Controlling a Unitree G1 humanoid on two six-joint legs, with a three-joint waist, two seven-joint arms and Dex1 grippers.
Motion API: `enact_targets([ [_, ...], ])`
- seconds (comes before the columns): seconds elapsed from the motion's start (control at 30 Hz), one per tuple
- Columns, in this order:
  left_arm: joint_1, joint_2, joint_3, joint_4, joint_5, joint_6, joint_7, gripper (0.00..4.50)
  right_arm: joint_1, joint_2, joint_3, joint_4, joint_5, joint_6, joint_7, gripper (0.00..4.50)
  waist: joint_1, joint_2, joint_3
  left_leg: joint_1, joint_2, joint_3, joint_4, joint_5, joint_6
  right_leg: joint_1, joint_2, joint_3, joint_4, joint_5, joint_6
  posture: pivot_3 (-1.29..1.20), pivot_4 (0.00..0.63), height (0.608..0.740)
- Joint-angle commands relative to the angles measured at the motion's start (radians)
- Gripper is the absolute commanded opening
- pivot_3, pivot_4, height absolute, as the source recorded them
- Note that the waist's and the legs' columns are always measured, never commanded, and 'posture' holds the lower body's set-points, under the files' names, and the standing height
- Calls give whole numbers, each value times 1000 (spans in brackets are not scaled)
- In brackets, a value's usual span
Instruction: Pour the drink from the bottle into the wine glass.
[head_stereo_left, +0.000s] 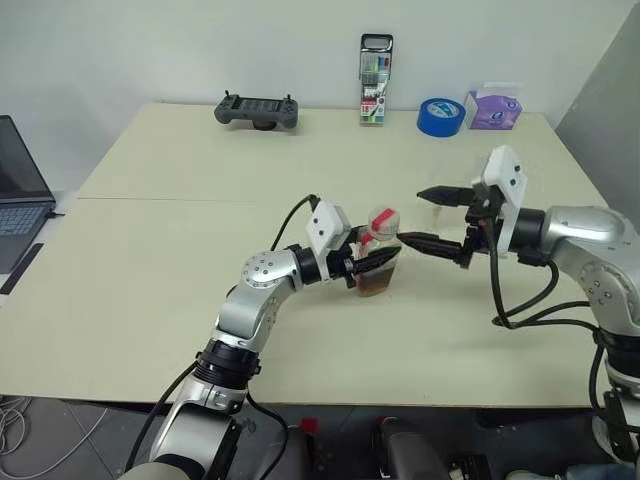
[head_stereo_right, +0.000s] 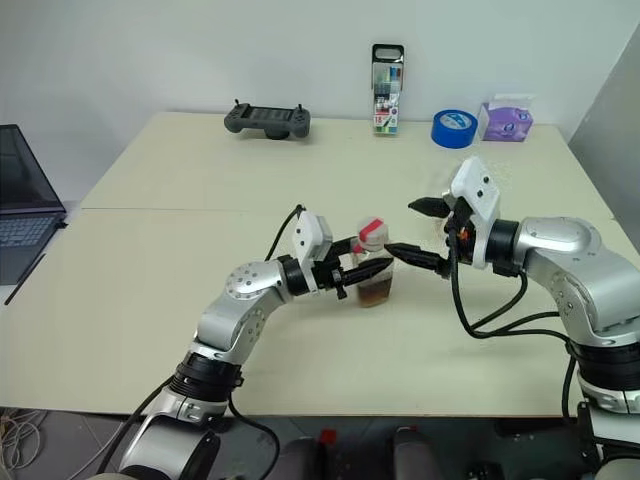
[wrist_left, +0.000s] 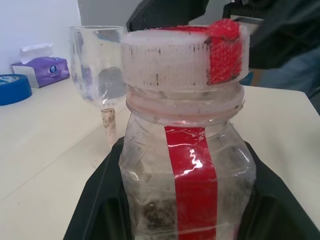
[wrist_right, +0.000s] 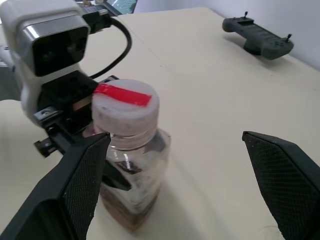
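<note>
The bottle (head_stereo_left: 379, 255) stands upright on the desk (head_stereo_left: 150, 250), cap on, a shallow layer of the drink (head_stereo_left: 376, 286) at its base, clamped at mid-body by the left hand (head_stereo_left: 372, 264). The right hand (head_stereo_left: 418, 217) hovers just beside the cap with fingers spread wide, holding nothing. The wine glass (wrist_left: 99, 70) stands beyond the bottle, near the right hand. Risks, as judged: an off-centre closure on the cap could tilt the bottle, and a right-arm sweep could topple the glass.

Glossy clear plastic bottle (wrist_left: 187, 175), perhaps fabric-wrapped cap (wrist_left: 182, 62), matt table (head_stereo_left: 200, 250)
</note>
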Motion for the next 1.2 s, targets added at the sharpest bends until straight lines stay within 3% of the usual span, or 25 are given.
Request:
enact_targets([
  [0.03, -19, -7, 6, -37, -7, -26, -5, 1904, 6, -27, -36, -68, 61, 20, 43, 4500, 0, 0, 0, 0, 0, 0, 0, 0, 0, 0, 0, 0, 0, 0, 0, 0, 150, 740],
  [0.2, -19, -7, 8, -36, -5, -28, -4, 1904, 28, -48, -40, -89, 84, 31, 50, 4500, 1, 0, 0, 0, 0, -1, 3, 0, 0, 0, 0, 0, 3, 0, 0, 0, 150, 740],
  [0.4, -11, -5, 9, -48, -5, -25, 2, 1904, -48, 132, -112, -74, 161, 112, -183, 4500, -2, 0, 0, 1, 0, 0, 11, 0, 0, 0, 1, 0, 11, 0, 0, 0, 150, 740],
  [0.57, -8, -7, 10, -51, -5, -25, 6, 1904, -71, 203, -111, -94, 194, 180, -282, 4500, 0, 0, 0, 0, 0, -2, 11, 0, 0, 0, 1, 0, 11, 0, 0, 0, 150, 740],
  [1.13, -8, -10, 7, -51, -5, -29, 4, 1904, -42, 239, -58, -121, 225, 289, -368, 4500, -1, 0, 0, -1, 0, -1, 11, 0, 0, 0, 1, 0, 11, 0, 0, 0, 150, 740],
  [1.2, -10, -10, 6, -46, -1, -32, 3, 1904, -43, 241, -60, -121, 229, 294, -373, 4117, -1, 0, 0, 0, 0, -1, 11, 0, 1, 0, 1, 0, 11, 0, 0, 0, 150, 740],
])
